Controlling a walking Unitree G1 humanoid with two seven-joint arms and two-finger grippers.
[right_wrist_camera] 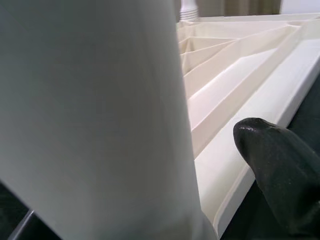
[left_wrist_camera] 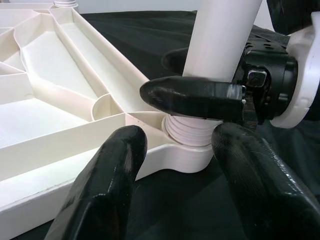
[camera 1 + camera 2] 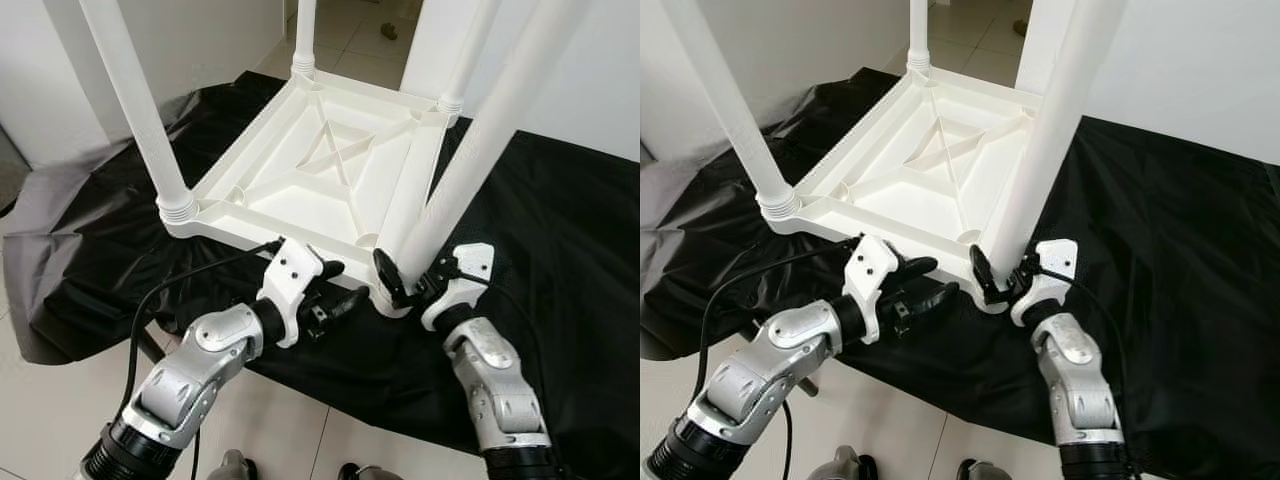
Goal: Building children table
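Right gripper (image 3: 405,283): open around the white plastic table leg (image 3: 470,170) just above its corner socket; keep it upright while you twist. Left gripper (image 3: 335,288): open, empty, beside the upturned white ribbed tabletop (image 3: 300,175); brace there.

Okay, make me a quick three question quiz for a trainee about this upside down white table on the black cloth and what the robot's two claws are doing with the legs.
1. True or false: the tabletop lies underside up on the black cloth.
2. Which claw is around the near-corner leg? A) left claw B) right claw C) neither
3. Fill in: the left claw is open beside the near-corner ______.

Key
1. True. Its ribbed underside faces up and the legs point upward.
2. B. The right claw is open around that leg just above its threaded base.
3. Socket. The left wrist view shows the open fingers short of the socket, not touching the leg.
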